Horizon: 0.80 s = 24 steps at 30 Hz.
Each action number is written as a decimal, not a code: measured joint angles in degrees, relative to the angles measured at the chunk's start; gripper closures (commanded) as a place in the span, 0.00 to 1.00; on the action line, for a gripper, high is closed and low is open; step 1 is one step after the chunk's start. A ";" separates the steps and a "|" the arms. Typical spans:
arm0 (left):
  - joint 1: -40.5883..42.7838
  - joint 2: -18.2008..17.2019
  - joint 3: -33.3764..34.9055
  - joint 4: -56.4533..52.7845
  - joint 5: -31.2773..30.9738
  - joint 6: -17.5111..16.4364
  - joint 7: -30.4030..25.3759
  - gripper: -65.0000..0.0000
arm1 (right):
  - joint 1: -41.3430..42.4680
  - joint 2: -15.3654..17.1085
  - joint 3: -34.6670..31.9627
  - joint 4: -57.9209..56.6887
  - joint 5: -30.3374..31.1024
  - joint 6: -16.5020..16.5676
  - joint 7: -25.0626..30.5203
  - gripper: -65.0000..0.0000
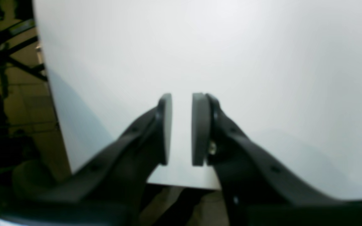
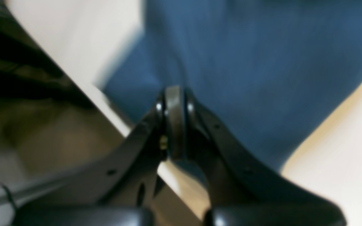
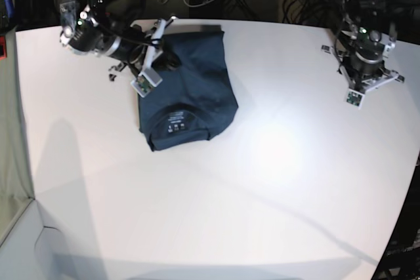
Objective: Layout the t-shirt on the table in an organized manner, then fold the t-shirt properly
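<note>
Shirt point(image 3: 187, 86) lies folded compact near table's point(image 3: 216, 214) far edge (label showing), folding seemingly done. Right gripper point(image 2: 174, 122) clenched, apparently empty, over cloth; left gripper point(image 1: 181, 128) slightly parted, holding nothing.

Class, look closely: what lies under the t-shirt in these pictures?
Only the white table shows around the folded navy t-shirt. Whatever lies directly beneath is covered by the cloth and cannot be seen.

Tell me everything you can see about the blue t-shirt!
The t-shirt is dark navy cloth, folded into a fairly smooth, roughly rectangular shape, not spread flat. Small pale label marks show near its front edge. It lies on the white table, toward the back. The right claw hangs shut right over its far end; whether it pinches cloth is unclear.
</note>
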State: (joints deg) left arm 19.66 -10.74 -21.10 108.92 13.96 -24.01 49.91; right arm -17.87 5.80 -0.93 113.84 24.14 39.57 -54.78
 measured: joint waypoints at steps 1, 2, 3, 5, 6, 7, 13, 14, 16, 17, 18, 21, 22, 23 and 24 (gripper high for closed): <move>0.83 -0.02 -0.02 0.87 0.09 -1.40 -0.07 0.84 | -0.79 0.09 0.02 1.68 0.79 0.02 0.79 1.00; 1.57 -0.02 -0.09 1.42 0.70 -4.11 0.00 0.84 | -1.75 0.02 0.15 2.29 1.18 0.02 1.42 1.00; 2.32 0.63 -0.22 1.79 0.83 -6.93 0.28 0.84 | -2.64 0.07 0.17 1.99 1.14 0.04 1.36 1.00; 3.91 3.21 -0.79 2.75 1.07 -12.37 0.79 0.86 | -4.44 0.04 0.15 1.09 -0.20 0.07 -0.42 1.00; 4.83 4.33 -0.66 2.84 1.03 -14.56 0.61 0.89 | -5.70 0.07 0.17 0.90 -0.15 0.07 -0.39 1.00; 5.64 5.03 -0.42 2.89 0.17 -16.70 0.42 0.93 | -6.86 0.20 0.90 0.96 0.26 0.09 0.37 1.00; 11.02 8.66 -0.07 3.61 1.07 -16.28 0.33 1.00 | -14.40 2.73 8.90 1.03 0.13 0.07 5.97 1.00; 11.67 8.68 0.52 3.61 1.07 -16.26 0.20 1.00 | -14.95 2.69 10.03 1.01 0.13 0.04 6.62 1.00; 13.05 8.52 2.32 3.58 1.01 -16.31 0.17 1.00 | -15.02 2.67 11.85 0.98 0.15 0.04 6.71 1.00; 13.55 8.57 2.86 3.48 0.83 -16.28 0.15 1.00 | -14.49 2.71 12.76 0.76 0.28 0.04 7.69 1.00; 13.99 8.52 3.26 3.39 0.87 -16.28 0.13 1.00 | -13.46 2.69 13.22 0.15 0.31 0.04 7.65 1.00; 15.08 8.26 4.59 3.30 1.03 -16.26 -0.02 1.00 | -8.96 2.71 15.08 -4.17 0.66 0.20 7.74 1.00; 15.39 8.33 5.03 3.23 0.87 -16.28 -0.02 1.00 | -7.78 2.73 15.87 -5.70 0.20 0.09 7.67 1.00; 15.72 8.50 5.09 3.23 0.81 -16.28 -0.28 1.00 | -7.08 2.75 16.72 -7.13 0.33 0.04 7.67 1.00; 15.93 8.52 5.09 2.93 0.74 -16.24 -0.46 1.00 | -6.67 2.75 17.07 -8.55 0.33 0.02 7.67 1.00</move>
State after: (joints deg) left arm 35.59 -2.22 -16.01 111.85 14.70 -40.25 49.45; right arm -24.53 8.56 16.14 105.30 24.47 39.59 -47.11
